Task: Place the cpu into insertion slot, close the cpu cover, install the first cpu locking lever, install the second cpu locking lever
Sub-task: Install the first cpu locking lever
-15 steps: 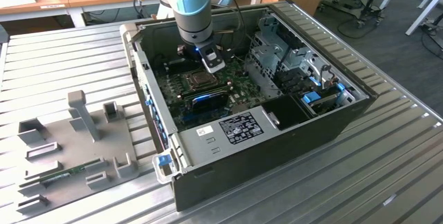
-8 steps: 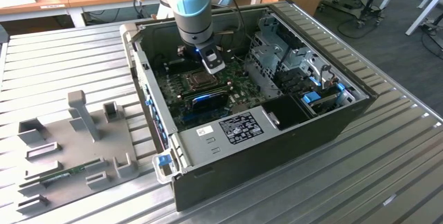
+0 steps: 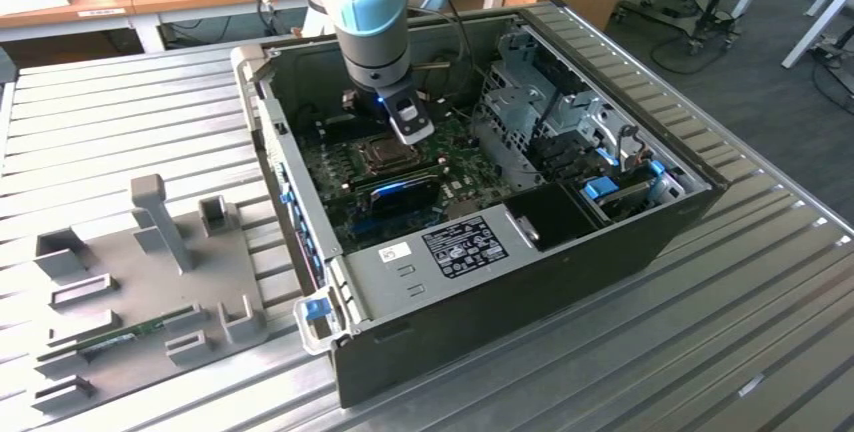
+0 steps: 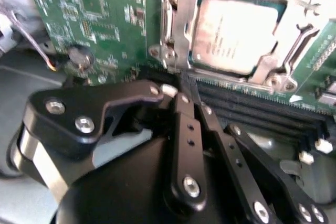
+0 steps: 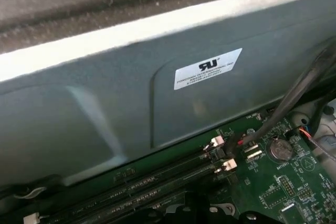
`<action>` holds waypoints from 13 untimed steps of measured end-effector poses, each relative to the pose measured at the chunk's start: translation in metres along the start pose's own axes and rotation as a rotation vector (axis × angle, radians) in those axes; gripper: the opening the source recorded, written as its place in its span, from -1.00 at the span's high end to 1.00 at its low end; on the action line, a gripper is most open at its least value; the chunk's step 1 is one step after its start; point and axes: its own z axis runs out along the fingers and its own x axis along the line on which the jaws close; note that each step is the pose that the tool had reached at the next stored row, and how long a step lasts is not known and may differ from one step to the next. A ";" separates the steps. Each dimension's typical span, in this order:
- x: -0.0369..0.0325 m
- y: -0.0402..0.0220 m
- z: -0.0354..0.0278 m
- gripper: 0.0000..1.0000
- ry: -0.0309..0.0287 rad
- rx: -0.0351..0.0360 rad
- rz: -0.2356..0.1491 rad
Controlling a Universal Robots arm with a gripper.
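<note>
The jaws of the gripper (image 3: pixel 414 135) stand fully shut; they hang just above the slot (image 3: pixel 379 158), gripping nothing we see. In the second wrist view the pale cpu (image 4: pixel 235 35) lies seated in its slot (image 4: pixel 273 77), under the silver cover (image 4: pixel 176 24). The first wrist view adds long dark memory slots (image 5: pixel 157 182) against a grey case wall (image 5: pixel 105 108).

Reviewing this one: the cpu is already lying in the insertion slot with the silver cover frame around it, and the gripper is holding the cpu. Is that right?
Not quite. The cpu does lie in the insertion slot, with the cpu cover framing it, but the gripper is not holding it: in the second wrist view the chip sits bare in the socket, apart from the gripper's black linkage. The exterior view shows the arm poised above the socket.
</note>
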 end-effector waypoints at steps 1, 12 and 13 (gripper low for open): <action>0.0000 -0.0001 0.0000 0.80 0.0001 0.0008 0.000; 0.0001 -0.0003 0.0001 0.80 0.0031 -0.0069 0.003; 0.0001 -0.0003 0.0001 0.80 0.0043 -0.0101 0.003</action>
